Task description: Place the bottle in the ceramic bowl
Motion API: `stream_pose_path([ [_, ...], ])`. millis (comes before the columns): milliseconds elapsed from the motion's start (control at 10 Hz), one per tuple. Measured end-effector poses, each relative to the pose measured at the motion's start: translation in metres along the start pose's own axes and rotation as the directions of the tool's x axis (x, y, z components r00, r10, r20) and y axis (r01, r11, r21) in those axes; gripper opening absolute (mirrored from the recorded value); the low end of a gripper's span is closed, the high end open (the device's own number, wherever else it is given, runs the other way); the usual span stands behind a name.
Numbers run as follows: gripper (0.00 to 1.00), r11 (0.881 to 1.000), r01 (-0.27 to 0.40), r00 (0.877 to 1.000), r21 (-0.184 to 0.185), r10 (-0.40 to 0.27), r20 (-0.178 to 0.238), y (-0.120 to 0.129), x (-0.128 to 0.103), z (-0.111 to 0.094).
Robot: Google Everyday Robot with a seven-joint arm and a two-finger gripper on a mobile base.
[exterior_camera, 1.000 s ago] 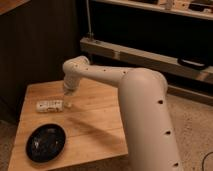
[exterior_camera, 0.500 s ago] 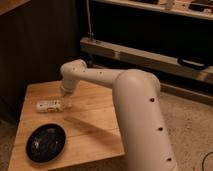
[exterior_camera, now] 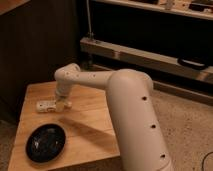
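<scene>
The small white bottle lies on its side near the left part of the wooden table. My gripper hangs down from the white arm at the bottle's right end, close above the tabletop, and stands open. I cannot tell whether it touches the bottle. The glossy black ceramic bowl sits at the table's front left, below the bottle and apart from it, with nothing in it.
The thick white arm crosses the right side of the table. A dark wall and a metal shelf rail stand behind. Speckled floor lies to the right of the table's edge.
The arm's wrist has shifted slightly left and down toward the bottle. The bottle and the bowl have not moved.
</scene>
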Motion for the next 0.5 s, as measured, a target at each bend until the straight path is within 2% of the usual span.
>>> stream_pose_path([
  [500, 0.65, 0.999, -0.03, 0.999, 0.034, 0.03, -0.016, -0.012, 0.002, 0.022],
])
